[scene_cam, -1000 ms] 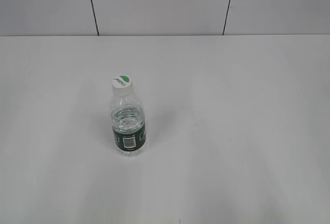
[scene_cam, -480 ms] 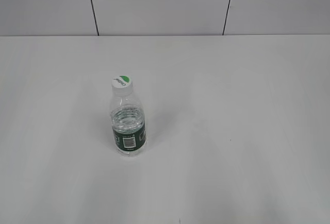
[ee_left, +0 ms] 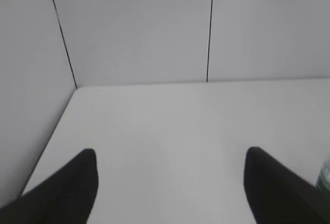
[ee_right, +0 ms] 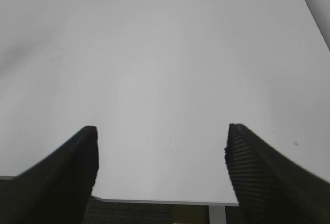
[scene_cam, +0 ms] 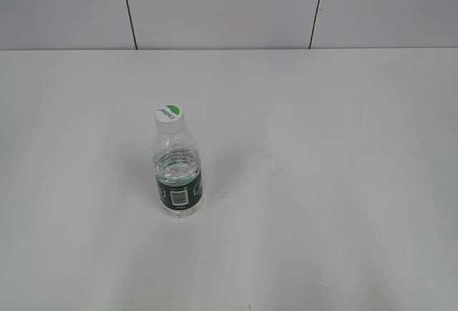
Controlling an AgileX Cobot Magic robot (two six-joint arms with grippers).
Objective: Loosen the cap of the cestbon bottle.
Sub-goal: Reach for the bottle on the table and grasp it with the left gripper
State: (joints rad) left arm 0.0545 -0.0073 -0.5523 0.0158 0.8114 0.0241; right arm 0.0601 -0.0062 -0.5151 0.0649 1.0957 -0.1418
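Observation:
The cestbon bottle [scene_cam: 178,171] stands upright on the white table, left of the middle in the exterior view. It is clear with a dark green label band and a barcode patch. Its white cap [scene_cam: 169,116] with a green half-circle is on the neck. A sliver of the bottle shows at the right edge of the left wrist view [ee_left: 325,175]. My left gripper [ee_left: 170,154] is open and empty, to the left of the bottle. My right gripper [ee_right: 161,131] is open and empty over the table's near edge. Neither arm shows in the exterior view.
The white table [scene_cam: 322,168] ends at a white panelled wall [scene_cam: 229,7] at the back. A side wall [ee_left: 26,80] borders the table on the left in the left wrist view. The table's front edge [ee_right: 165,201] shows under the right gripper.

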